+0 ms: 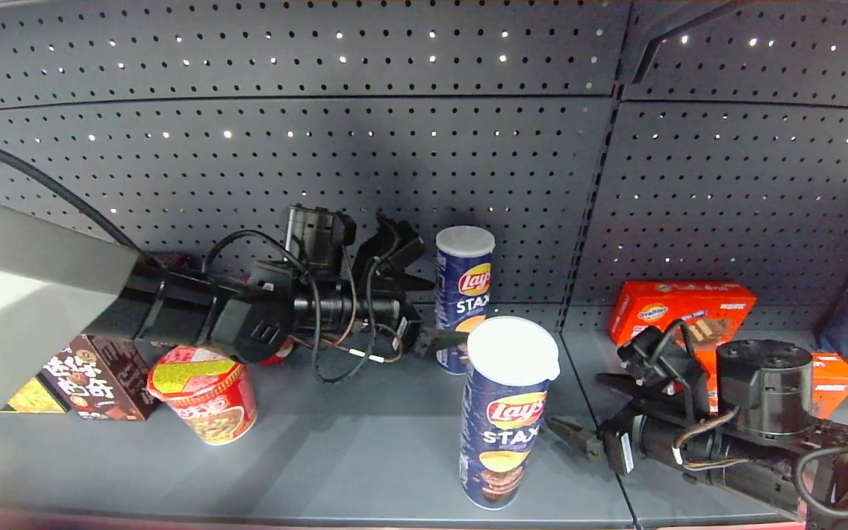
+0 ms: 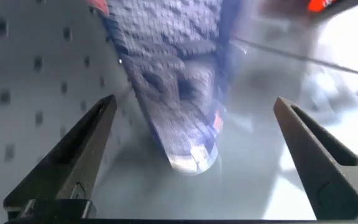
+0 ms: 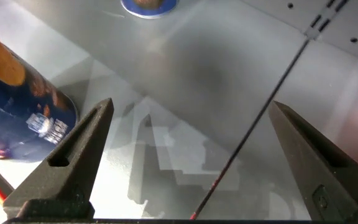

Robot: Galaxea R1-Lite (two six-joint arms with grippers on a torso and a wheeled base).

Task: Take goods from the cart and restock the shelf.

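Observation:
Two tall blue chip cans with white lids stand upright on the grey shelf (image 1: 365, 442). One chip can (image 1: 464, 291) is at the back by the pegboard, the other (image 1: 506, 419) stands near the front edge. My left gripper (image 1: 436, 311) reaches in from the left and is open beside the back can. In the left wrist view that can (image 2: 179, 81) lies between the spread fingers (image 2: 79, 155), a little ahead of their tips. My right gripper (image 1: 575, 406) hangs open just right of the front can (image 3: 23, 106), holding nothing.
A red cup of noodles (image 1: 207, 394) and a dark brown box (image 1: 96, 375) stand at the left of the shelf. Orange boxes (image 1: 678, 309) lie behind my right arm. A vertical shelf upright (image 1: 593, 213) splits the pegboard back.

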